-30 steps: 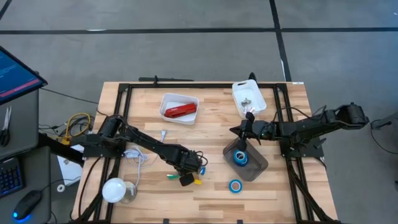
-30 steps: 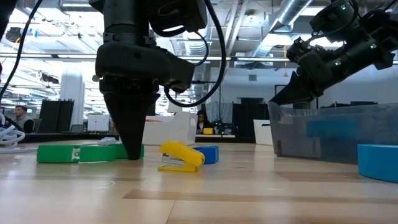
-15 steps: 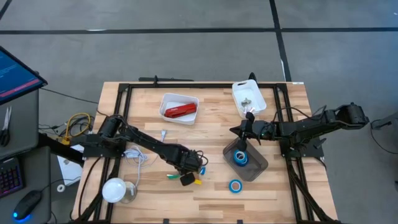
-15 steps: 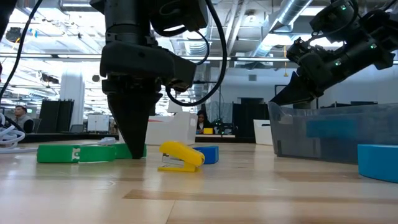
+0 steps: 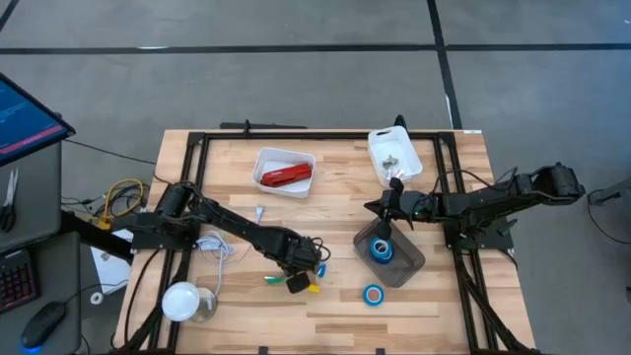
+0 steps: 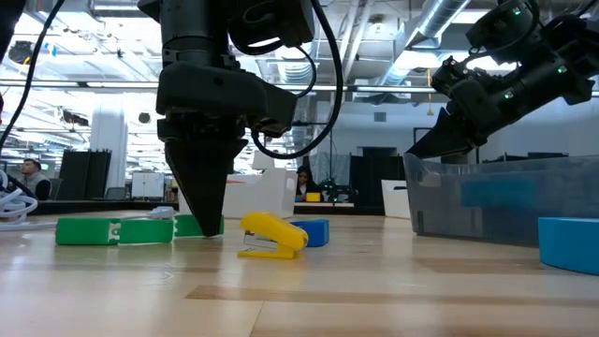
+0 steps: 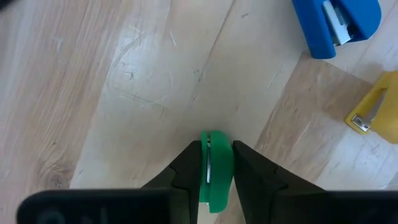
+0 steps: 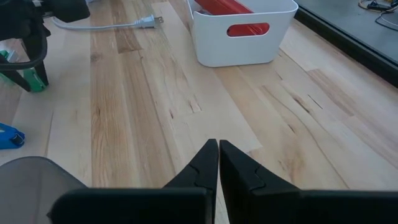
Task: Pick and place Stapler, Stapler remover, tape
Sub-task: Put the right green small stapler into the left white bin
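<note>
My left gripper stands fingers-down on a small green piece near the table's middle. It is shut on that piece. The red stapler lies in a white bin at the far side. Two blue tape rolls sit stacked in a grey bin. Another tape roll lies flat on the table in front of it. My right gripper hovers shut above the grey bin's far edge and touches nothing. My left gripper pinches the green piece near one end between its two fingers. It comes from above, pointing down, with the fingers across the piece's narrow width. The piece lies along the table, its long part stretching away from the fingers.
A small yellow piece and a small blue piece lie just right of the left gripper. A second white bin stands at the far right. A white cable and a round white object lie at the left.
My left gripper has shifted slightly toward the table's right while staying down at the green piece. The green piece remains on the table. My right arm has kept still.
</note>
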`<state>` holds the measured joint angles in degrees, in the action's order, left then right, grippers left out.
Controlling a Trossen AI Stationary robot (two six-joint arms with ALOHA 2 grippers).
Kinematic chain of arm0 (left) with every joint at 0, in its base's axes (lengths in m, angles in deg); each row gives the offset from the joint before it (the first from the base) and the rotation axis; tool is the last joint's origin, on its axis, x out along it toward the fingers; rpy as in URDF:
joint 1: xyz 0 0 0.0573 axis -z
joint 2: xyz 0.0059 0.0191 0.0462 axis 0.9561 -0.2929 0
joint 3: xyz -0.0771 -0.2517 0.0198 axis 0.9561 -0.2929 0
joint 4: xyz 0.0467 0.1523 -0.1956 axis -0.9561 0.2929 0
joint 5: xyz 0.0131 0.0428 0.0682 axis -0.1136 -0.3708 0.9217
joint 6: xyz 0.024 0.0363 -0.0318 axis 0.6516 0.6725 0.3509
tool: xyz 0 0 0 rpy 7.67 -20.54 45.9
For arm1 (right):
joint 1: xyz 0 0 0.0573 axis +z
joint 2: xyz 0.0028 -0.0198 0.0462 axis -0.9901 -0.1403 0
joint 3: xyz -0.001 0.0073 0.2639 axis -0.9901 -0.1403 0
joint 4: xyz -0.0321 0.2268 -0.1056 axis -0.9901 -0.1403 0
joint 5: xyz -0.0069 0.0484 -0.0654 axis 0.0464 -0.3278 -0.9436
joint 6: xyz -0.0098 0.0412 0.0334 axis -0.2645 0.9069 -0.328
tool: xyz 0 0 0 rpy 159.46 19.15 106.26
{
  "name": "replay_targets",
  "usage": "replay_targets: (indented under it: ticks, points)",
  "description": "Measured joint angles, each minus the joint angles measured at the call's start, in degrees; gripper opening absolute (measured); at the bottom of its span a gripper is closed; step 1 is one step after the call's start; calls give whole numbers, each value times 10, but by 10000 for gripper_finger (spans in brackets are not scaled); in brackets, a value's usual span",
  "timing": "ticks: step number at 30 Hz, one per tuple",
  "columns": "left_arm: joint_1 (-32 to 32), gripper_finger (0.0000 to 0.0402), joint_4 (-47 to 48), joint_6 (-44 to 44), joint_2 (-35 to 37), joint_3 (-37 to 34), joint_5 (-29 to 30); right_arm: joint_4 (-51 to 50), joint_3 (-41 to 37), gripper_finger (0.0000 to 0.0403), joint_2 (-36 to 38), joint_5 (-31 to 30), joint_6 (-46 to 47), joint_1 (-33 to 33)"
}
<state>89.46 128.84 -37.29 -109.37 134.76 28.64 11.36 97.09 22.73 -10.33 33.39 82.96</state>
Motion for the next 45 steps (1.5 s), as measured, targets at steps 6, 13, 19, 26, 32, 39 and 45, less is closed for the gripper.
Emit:
replay_targets:
  ticks: [6,13,19,26,32,39,45]
  points:
    - [-19,70,0,5,0,0,0,0,0,8,0,0,0,0]
    - [-35,70,1,39,11,0,0,0,0,8,0,0,0,0]
    - [-51,66,3,55,84,0,49,0,0,8,0,0,0,0]
    - [-83,64,4,129,212,1,226,0,0,8,0,0,3,0]
    - [-161,64,-9,188,280,1,289,0,0,8,0,0,4,0]
    - [-258,64,-14,233,292,1,261,0,0,8,0,0,5,0]
    - [-327,64,-33,231,250,-12,146,-1,0,8,0,0,5,0]
